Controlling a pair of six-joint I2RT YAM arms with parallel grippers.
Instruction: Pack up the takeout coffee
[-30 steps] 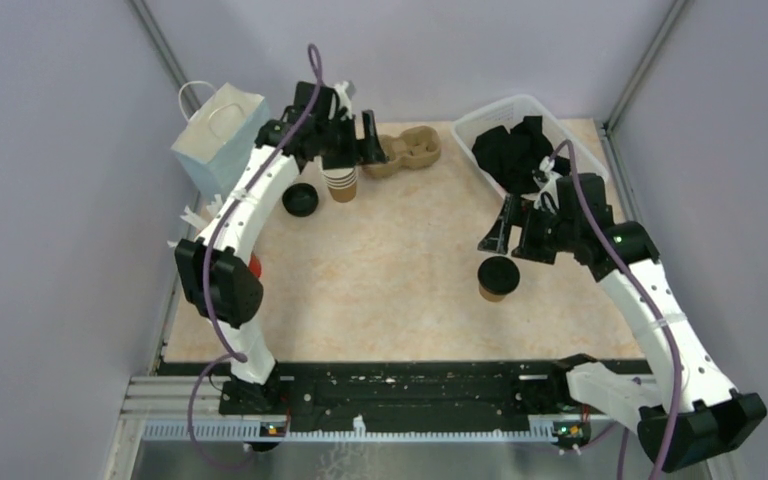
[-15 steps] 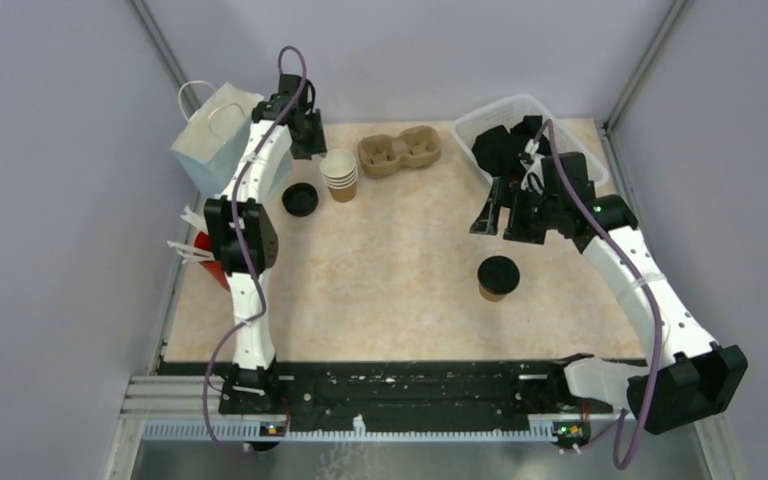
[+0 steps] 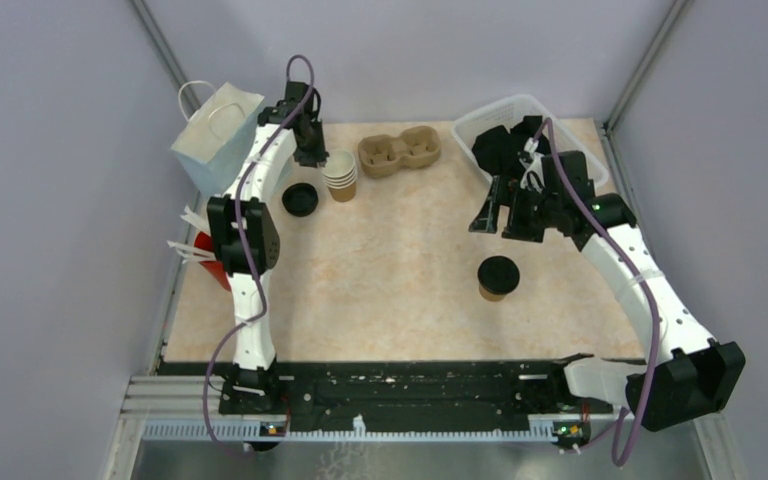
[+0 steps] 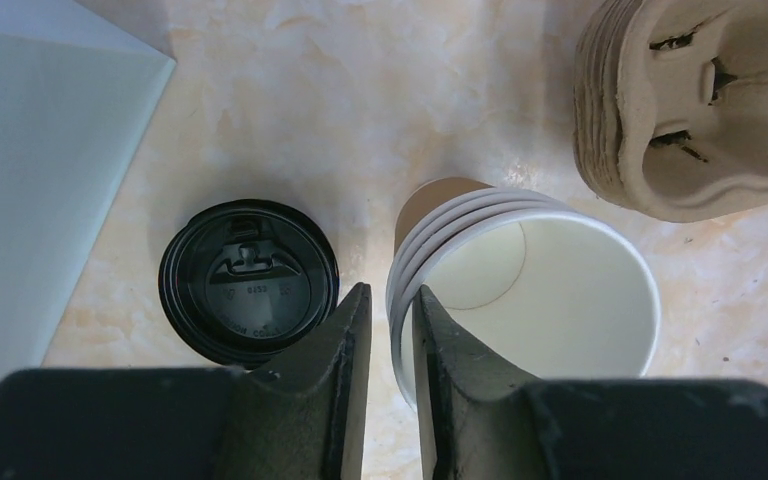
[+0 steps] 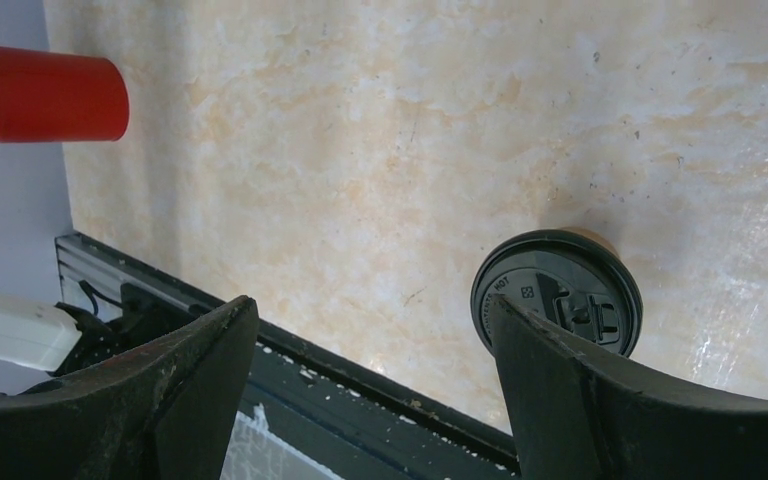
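A stack of kraft paper cups (image 3: 340,172) (image 4: 520,290), white inside and without a lid, stands at the back left. A loose black lid (image 3: 300,198) (image 4: 248,282) lies on the table beside it. My left gripper (image 3: 312,150) (image 4: 392,295) sits astride the stack's near rim, one finger inside the top cup and one outside. Its jaws are narrow, and a sliver of table shows between the outer finger and the rim. A lidded cup (image 3: 498,275) (image 5: 557,290) stands mid-right. My right gripper (image 3: 495,222) (image 5: 370,305) hovers open behind and above it, holding nothing.
A brown two-hole carrier (image 3: 398,152) (image 4: 695,100) lies just right of the cup stack. A pale paper bag (image 3: 215,135) (image 4: 30,170) stands at the back left corner. A red cup (image 3: 210,268) (image 5: 45,92) sits at the left edge. A white bin (image 3: 505,103) of black cloth is at the back right.
My left gripper shifted left off the carrier side to the stack's rim, and its jaws narrowed from wide to a thin gap. The right gripper drew back slightly, then held still.
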